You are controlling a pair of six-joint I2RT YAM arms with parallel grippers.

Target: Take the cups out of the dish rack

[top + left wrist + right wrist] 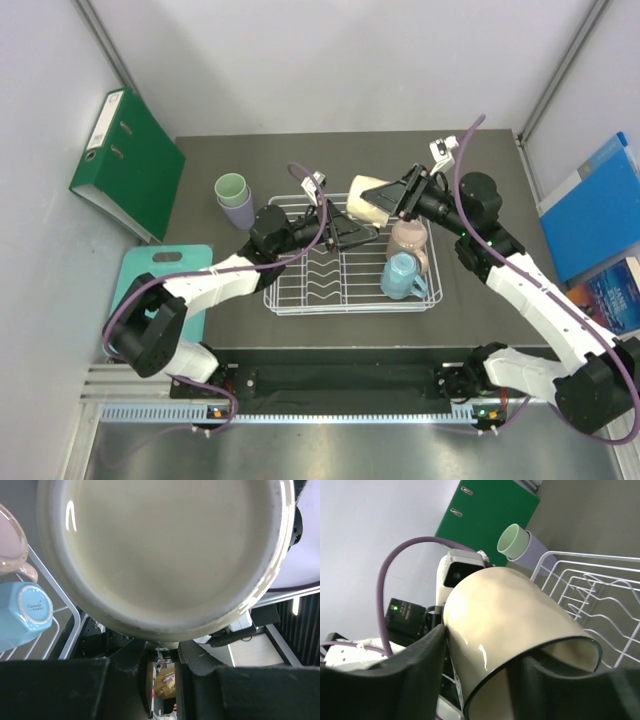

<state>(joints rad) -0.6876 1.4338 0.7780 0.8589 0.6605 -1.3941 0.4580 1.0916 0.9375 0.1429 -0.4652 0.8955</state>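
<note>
Hanging tilted over the far edge of the white wire dish rack (290, 300), the glossy cream-yellow cup (368, 198) is being clamped at its rim end by the right gripper (392, 198). It looks light, stiff and slippery, probably chippable, so a firm hold across the wall near the rim seems safest. The left gripper (352, 232) is closed on its other end; a pink cup (408, 238) and a light blue handled cup (400, 276) remain in the rack.
</note>
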